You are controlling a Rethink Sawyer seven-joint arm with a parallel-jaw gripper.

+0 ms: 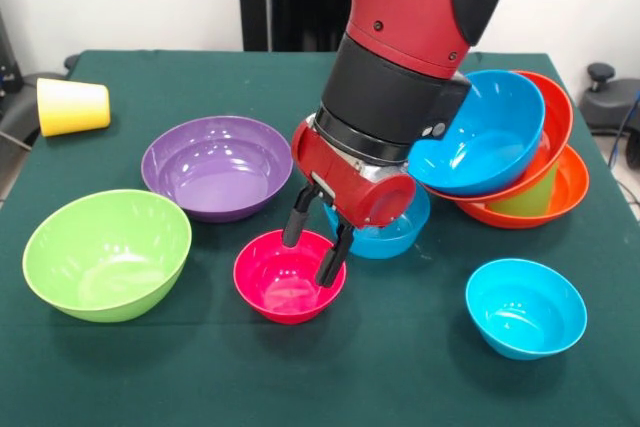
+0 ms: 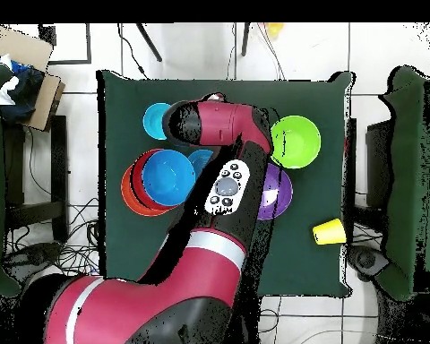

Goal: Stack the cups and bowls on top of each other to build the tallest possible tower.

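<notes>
My gripper (image 1: 307, 264) is open, low over the small pink-red bowl (image 1: 280, 292) at the table's front middle. Both fingers are higher than its rim. The leaning tower stands at the right: two orange bowls (image 1: 565, 182), a light green cup (image 1: 527, 194) between them, and a blue bowl (image 1: 480, 137) tilted on top. A second blue bowl (image 1: 400, 232) sits just behind the gripper. In the overhead view the arm hides the gripper and the pink bowl; the tower's blue bowl (image 2: 167, 175) shows.
A purple bowl (image 1: 215, 167) and a lime green bowl (image 1: 105, 252) stand at the left. A yellow cup (image 1: 72, 105) lies on its side at the far left edge. A small cyan bowl (image 1: 525, 307) sits at the front right.
</notes>
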